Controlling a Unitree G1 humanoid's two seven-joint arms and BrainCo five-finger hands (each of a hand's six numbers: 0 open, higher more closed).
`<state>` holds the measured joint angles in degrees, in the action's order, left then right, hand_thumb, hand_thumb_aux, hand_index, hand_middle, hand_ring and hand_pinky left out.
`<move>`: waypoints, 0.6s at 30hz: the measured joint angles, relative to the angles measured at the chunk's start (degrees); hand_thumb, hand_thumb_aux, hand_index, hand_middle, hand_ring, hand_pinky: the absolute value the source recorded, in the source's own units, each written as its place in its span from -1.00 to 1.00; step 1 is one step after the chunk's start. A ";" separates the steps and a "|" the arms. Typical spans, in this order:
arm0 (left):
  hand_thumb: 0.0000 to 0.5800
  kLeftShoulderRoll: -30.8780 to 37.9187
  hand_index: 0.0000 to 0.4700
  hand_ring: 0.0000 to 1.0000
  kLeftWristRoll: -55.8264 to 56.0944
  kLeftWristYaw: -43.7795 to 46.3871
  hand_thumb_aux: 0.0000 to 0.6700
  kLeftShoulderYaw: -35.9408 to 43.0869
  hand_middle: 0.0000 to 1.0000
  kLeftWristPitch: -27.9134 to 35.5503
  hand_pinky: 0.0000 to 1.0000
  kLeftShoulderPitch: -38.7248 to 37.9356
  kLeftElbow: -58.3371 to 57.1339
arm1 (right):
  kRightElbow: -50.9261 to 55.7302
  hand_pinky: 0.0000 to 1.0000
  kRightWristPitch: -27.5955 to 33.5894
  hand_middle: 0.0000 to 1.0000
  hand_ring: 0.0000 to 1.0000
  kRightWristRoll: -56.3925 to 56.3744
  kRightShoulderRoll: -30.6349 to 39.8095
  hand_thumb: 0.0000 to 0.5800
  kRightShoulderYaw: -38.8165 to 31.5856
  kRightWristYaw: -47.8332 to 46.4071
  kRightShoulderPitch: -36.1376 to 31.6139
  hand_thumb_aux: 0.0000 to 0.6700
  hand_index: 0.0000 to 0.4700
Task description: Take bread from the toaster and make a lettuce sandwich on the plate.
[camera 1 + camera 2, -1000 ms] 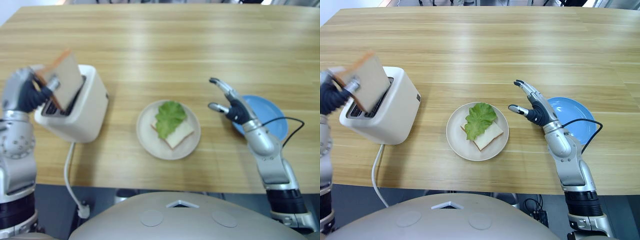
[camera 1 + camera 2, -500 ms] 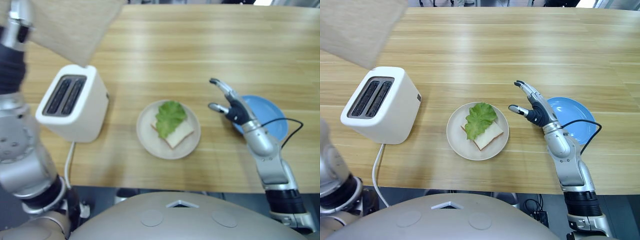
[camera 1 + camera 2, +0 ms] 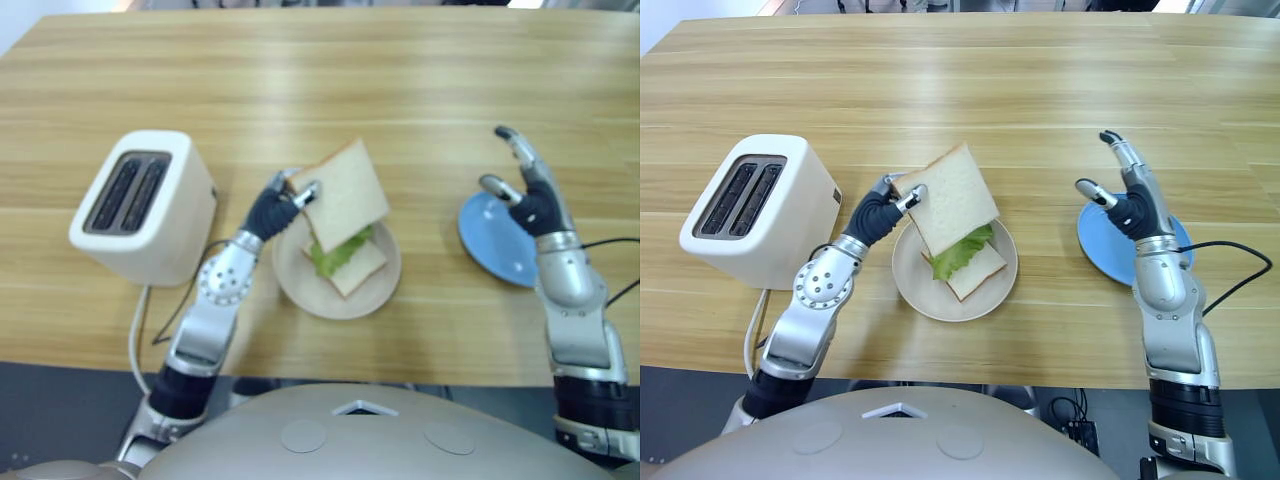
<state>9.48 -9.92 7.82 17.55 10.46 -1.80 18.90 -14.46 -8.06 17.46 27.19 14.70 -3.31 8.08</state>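
Note:
My left hand (image 3: 883, 207) is shut on a slice of bread (image 3: 948, 197), holding it tilted just above the beige plate (image 3: 910, 283) in the middle of the table. Under the slice lie a green lettuce leaf (image 3: 962, 246) and a bottom slice of bread (image 3: 978, 271) on that plate. The white toaster (image 3: 750, 207) stands at the left with both slots showing dark. My right hand (image 3: 1131, 199) hovers open over a blue plate (image 3: 1108, 250) at the right.
The toaster's white cord (image 3: 752, 335) runs off the table's front edge at the left. A black cable (image 3: 1240, 270) lies to the right of the blue plate. The far half of the wooden table (image 3: 960, 80) is bare.
My left hand has brought the bread slice from high above the toaster down to just over the lettuce on the plate. My right hand has shifted right and farther back.

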 measured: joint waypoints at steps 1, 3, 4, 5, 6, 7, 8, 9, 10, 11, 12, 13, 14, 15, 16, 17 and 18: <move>1.00 0.01 0.96 1.00 -0.08 0.11 1.00 0.11 1.00 -0.78 1.00 0.14 -2.27 | -0.02 -1.00 0.12 -1.00 -1.00 -0.03 0.00 -1.00 0.34 0.00 0.02 -1.00 -1.00; 1.00 0.00 0.96 1.00 -0.31 0.17 1.00 0.35 1.00 -2.56 1.00 0.92 -6.44 | -0.16 -1.00 0.30 -1.00 -1.00 -0.03 0.00 -1.00 0.82 0.00 0.02 -1.00 -1.00; 1.00 0.00 0.96 1.00 -0.37 0.24 1.00 0.47 1.00 -3.13 1.00 1.36 -8.59 | -0.31 -1.00 0.40 -1.00 -1.00 -0.02 -0.01 -1.00 0.84 0.00 0.00 -1.00 -1.00; 1.00 -0.02 0.96 1.00 -0.43 0.32 1.00 0.53 1.00 -3.59 1.00 1.55 -10.18 | -0.43 -1.00 0.51 -1.00 -1.00 -0.01 -0.02 -1.00 0.84 -0.01 0.01 -1.00 -1.00; 1.00 -0.11 0.96 1.00 -0.36 0.47 1.00 0.53 1.00 -3.83 1.00 1.56 -10.96 | -0.53 -1.00 0.64 -1.00 -1.00 0.00 -0.02 -1.00 0.85 -0.01 0.02 -1.00 -1.00; 1.00 -0.59 0.96 1.00 0.17 1.04 1.00 0.47 1.00 -4.25 1.00 1.58 -12.24 | -0.70 -1.00 0.88 -1.00 -1.00 0.17 -0.03 -1.00 0.82 -0.02 0.09 -1.00 -1.00; 1.00 -1.33 0.96 1.00 1.14 1.53 1.00 0.50 1.00 -4.31 1.00 1.56 -13.40 | -0.82 -1.00 1.06 -1.00 -1.00 0.32 -0.08 -1.00 0.65 -0.05 0.15 -1.00 -1.00; 1.00 -1.62 0.96 1.00 1.43 1.78 1.00 0.50 1.00 -4.31 1.00 1.55 -13.82 | -0.87 -1.00 1.12 -1.00 -1.00 0.42 -0.08 -1.00 0.54 -0.07 0.18 -1.00 -1.00; 1.00 -2.14 0.96 1.00 2.10 2.47 1.00 0.52 1.00 -4.27 1.00 1.43 -14.44 | -1.14 -1.00 1.22 -1.00 -1.00 0.80 -0.11 -1.00 0.05 -0.10 0.29 -1.00 -1.00; 1.00 -2.67 0.96 1.00 3.11 3.12 1.00 0.51 1.00 -4.12 1.00 1.33 -15.17 | -1.40 -1.00 1.24 -1.00 -1.00 1.38 -0.13 -1.00 -0.95 -0.17 0.33 -1.00 -1.00; 1.00 -3.09 0.96 1.00 3.59 3.51 1.00 0.52 1.00 -3.99 1.00 1.27 -15.57 | -1.50 -1.00 1.24 -1.00 -1.00 1.63 -0.20 -1.00 -1.56 -0.29 0.43 -1.00 -1.00; 1.00 -3.73 0.96 1.00 4.17 3.86 1.00 0.51 1.00 -3.54 1.00 0.96 -15.78 | -1.50 -1.00 1.29 -1.00 -1.00 2.51 -0.28 -1.00 -2.57 -0.39 0.49 -1.00 -1.00; 1.00 -3.88 0.96 1.00 4.35 4.04 1.00 0.52 1.00 -3.32 1.00 0.80 -15.83 | -1.50 -1.00 1.29 -1.00 -1.00 2.77 -0.29 -1.00 -3.27 -0.46 0.52 -1.00 -1.00; 1.00 -4.14 0.96 1.00 4.78 4.35 1.00 0.52 1.00 -3.03 1.00 0.58 -15.85 | -1.49 -1.00 1.29 -1.00 -1.00 3.30 -0.37 -1.00 -4.23 -0.63 0.59 -1.00 -1.00; 1.00 -4.34 0.96 1.00 5.46 4.69 1.00 0.50 1.00 -2.66 1.00 0.38 -15.85 | -1.44 -1.00 1.30 -1.00 -1.00 4.34 -0.38 -1.00 -5.59 -0.80 0.59 -1.00 -1.00; 1.00 -4.42 0.96 1.00 5.58 4.74 1.00 0.51 1.00 -2.40 1.00 0.37 -15.85 | -1.41 -1.00 1.28 -1.00 -1.00 4.73 -0.43 -1.00 -6.26 -0.96 0.62 -1.00 -1.00; 1.00 -4.54 0.96 1.00 5.68 4.75 1.00 0.49 1.00 -2.16 1.00 0.29 -15.84 | -1.17 -1.00 1.24 -1.00 -1.00 5.28 -0.41 -1.00 -7.16 -1.12 0.63 -1.00 -1.00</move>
<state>4.95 -4.24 12.57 18.04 8.31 -1.51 3.06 -15.62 -6.82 22.74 26.78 7.54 -4.44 8.71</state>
